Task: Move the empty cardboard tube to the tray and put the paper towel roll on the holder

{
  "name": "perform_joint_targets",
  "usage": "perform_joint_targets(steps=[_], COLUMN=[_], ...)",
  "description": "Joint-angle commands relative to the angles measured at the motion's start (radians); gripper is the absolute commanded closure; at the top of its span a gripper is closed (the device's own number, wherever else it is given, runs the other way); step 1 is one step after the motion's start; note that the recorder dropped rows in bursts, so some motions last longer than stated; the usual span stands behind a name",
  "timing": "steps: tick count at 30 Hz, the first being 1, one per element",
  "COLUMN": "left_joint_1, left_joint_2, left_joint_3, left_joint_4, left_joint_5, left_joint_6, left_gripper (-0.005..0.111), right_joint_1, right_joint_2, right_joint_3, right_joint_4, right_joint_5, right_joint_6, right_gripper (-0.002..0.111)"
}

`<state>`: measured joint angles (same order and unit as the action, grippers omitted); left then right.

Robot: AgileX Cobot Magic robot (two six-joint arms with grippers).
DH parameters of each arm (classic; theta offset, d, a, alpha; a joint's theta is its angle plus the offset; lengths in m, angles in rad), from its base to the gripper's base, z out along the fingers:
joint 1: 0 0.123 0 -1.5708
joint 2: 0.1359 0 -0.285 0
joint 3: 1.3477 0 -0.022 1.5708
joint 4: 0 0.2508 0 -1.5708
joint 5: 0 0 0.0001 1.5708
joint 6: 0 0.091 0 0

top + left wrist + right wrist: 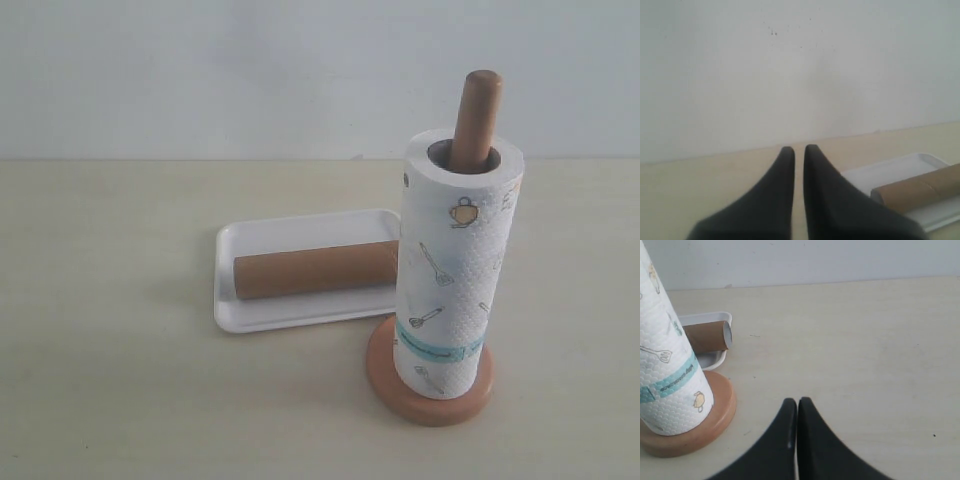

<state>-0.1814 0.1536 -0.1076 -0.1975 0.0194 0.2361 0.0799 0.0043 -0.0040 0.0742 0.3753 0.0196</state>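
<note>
The brown cardboard tube (315, 269) lies lengthwise in the white tray (250, 315). The paper towel roll (455, 270) stands upright, threaded on the wooden holder (474, 118), whose post tip sticks out above the roll and whose disc base (470, 398) rests on the table. Neither gripper shows in the exterior view. My left gripper (799, 149) is shut with a thin slit between its black fingers, holding nothing, away from the tube (920, 190) and tray (890, 170). My right gripper (797, 401) is shut and empty, apart from the roll (665, 375), the base (715, 415) and the tube end (710, 336).
A pale wooden table (100, 380) carries everything, with a plain white wall (200, 70) behind it. In the right wrist view the tray corner (715, 318) peeks out behind the roll.
</note>
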Motion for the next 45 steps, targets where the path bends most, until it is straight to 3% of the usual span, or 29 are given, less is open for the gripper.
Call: perform_joint_targets(steps=[1,4,13,18,45], left_joint_1=[-0.002,0.008,0.12,0.128,0.128], left_joint_2=[-0.023,-0.044,-0.154,-0.154,-0.154], left_joint_3=[0.088,0.108,0.108,0.108,0.108], left_joint_4=[-0.027,-0.027,-0.024,-0.024,0.049], left_joint_5=[-0.03,-0.03,0.169,0.277,0.272], left_joint_6=[-0.071,-0.135,-0.141,-0.141,-0.213], left_gripper=[0.101,0.101,0.101,0.101,0.101], right_joint_1=[0.001,0.001,0.001,0.001,0.001], right_joint_2=[-0.004,-0.004,-0.004,-0.004,-0.004], right_joint_3=[0.004,0.004,0.004,0.004,0.004], right_joint_4=[-0.006,-0.006,-0.006,-0.006,-0.003], right_joint_5=[-0.005,-0.005,-0.005,-0.005,-0.005], right_joint_6=[0.001,0.001,0.001,0.001,0.001], right_gripper=[0.108,0.108,0.108,0.108,0.108])
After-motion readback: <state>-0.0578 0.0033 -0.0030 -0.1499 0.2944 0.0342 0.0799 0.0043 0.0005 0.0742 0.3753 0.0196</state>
